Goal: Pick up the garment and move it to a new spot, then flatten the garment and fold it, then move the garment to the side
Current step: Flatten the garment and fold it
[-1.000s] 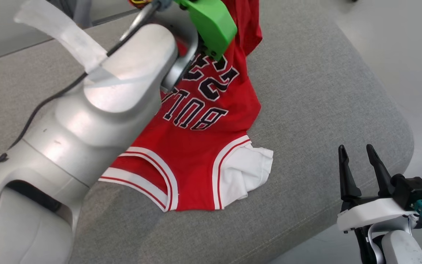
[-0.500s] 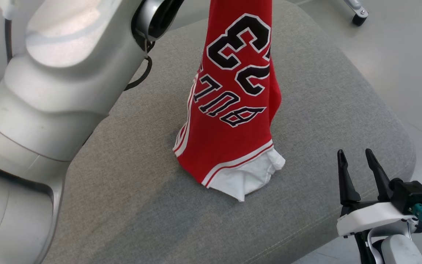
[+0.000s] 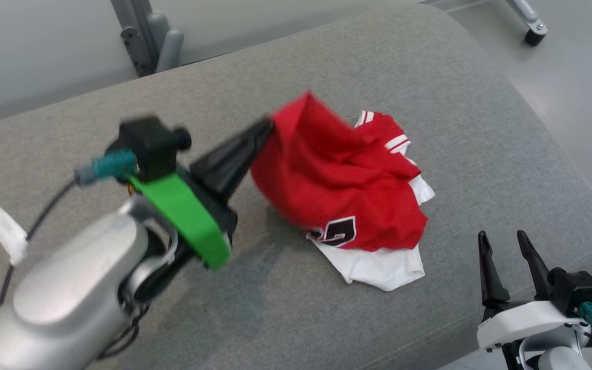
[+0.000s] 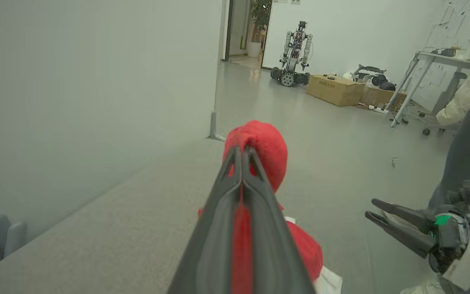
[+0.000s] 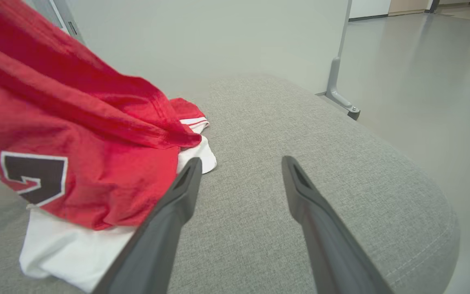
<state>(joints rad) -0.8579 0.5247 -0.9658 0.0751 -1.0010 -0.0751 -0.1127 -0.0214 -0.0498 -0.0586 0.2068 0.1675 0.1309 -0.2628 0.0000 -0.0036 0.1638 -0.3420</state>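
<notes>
Most lettering on the garment (image 3: 337, 185) is folded under (perhaps a number), and the left gripper (image 3: 269, 125) is blurred.

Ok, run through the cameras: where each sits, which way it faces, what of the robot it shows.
Head view: on the head, facing forward and down at the grey cushion; shows the left tool shut on the red jersey, and the right tool open.
Left wrist view: on that wrist, looking along the left tool over the cushion into the room; right tool at lower right.
Right wrist view: on that wrist, looking along the right tool across the cushion, jersey at left.
Shared: all three see jersey and cushion.
</notes>
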